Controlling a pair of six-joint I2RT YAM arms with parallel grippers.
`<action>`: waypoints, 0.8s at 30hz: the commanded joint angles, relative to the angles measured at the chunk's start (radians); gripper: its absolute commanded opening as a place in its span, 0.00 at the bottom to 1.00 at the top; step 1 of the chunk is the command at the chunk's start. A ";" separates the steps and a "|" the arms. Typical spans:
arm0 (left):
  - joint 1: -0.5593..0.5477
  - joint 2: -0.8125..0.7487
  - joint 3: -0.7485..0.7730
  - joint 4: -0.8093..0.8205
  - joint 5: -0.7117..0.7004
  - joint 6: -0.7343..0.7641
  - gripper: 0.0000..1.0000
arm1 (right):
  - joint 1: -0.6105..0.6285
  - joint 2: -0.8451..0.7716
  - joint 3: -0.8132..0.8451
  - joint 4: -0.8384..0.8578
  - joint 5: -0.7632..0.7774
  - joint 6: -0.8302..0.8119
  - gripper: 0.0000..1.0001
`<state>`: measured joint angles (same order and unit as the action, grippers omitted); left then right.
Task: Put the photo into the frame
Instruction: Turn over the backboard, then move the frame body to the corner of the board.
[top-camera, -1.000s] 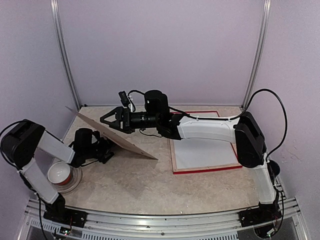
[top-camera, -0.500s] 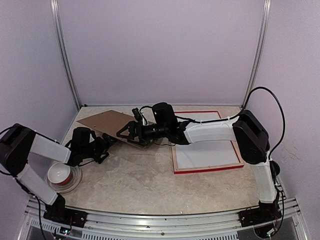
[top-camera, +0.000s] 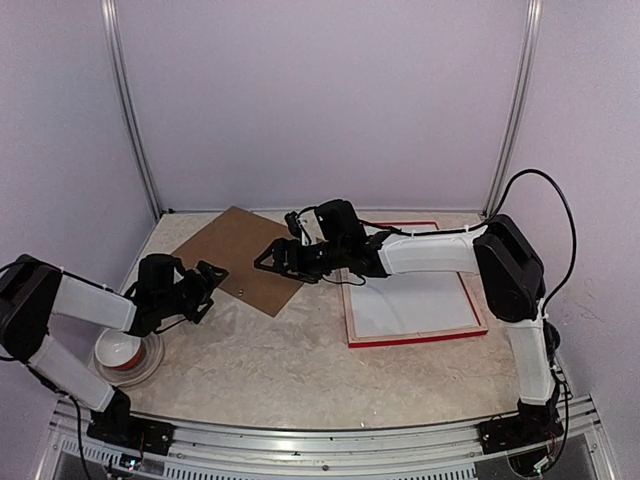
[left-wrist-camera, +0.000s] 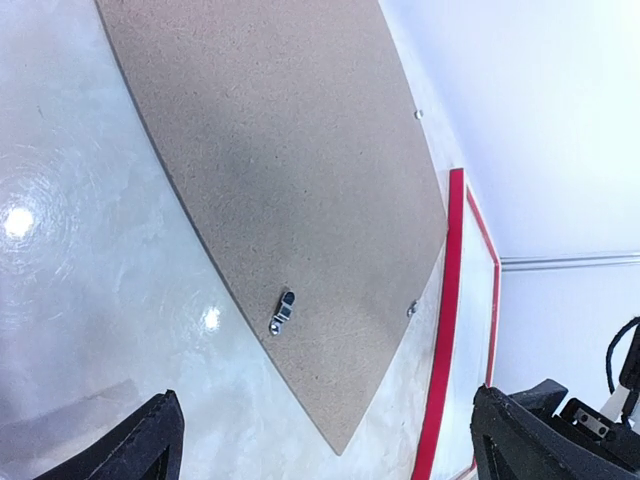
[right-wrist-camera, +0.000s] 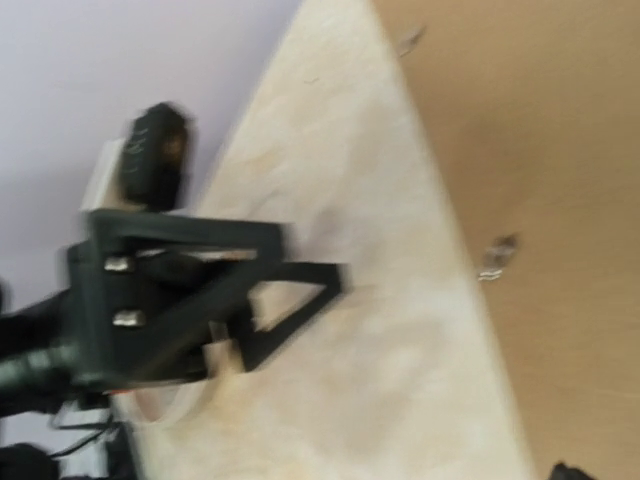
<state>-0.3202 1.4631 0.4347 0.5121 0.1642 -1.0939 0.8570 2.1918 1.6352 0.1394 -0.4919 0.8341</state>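
The frame lies flat on the right side of the table, its red edge showing along the near and far sides and a white sheet filling its opening. It sits just to the right of the right gripper, and the right forearm reaches across its far-left corner. It is well apart from the left gripper, with the brown backing board lying flat between them.

The right gripper hangs over the board's right corner with its jaws spread wide and nothing between them. The top view does not show whether a fingertip touches the board.

The left gripper sits low, just beside the board's near-left edge, its jaws also wide apart and empty. In the left wrist view the board's near corner points in between the two fingertips without being clamped. A small metal clip lies near that edge, and the frame's red border runs beyond it.

A red-and-white bowl stands under the left arm.
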 joint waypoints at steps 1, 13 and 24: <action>0.013 0.006 -0.026 0.135 0.013 -0.064 0.99 | -0.014 -0.047 0.115 -0.228 0.187 -0.185 0.99; 0.030 0.107 0.069 0.200 -0.053 -0.108 0.99 | -0.087 0.238 0.552 -0.624 0.524 -0.365 0.99; 0.019 0.307 0.284 0.290 0.023 -0.128 0.99 | -0.110 0.323 0.524 -0.651 0.543 -0.247 0.99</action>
<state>-0.2962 1.6905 0.6388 0.7242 0.1375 -1.2098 0.7448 2.5202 2.1639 -0.4732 0.0101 0.5362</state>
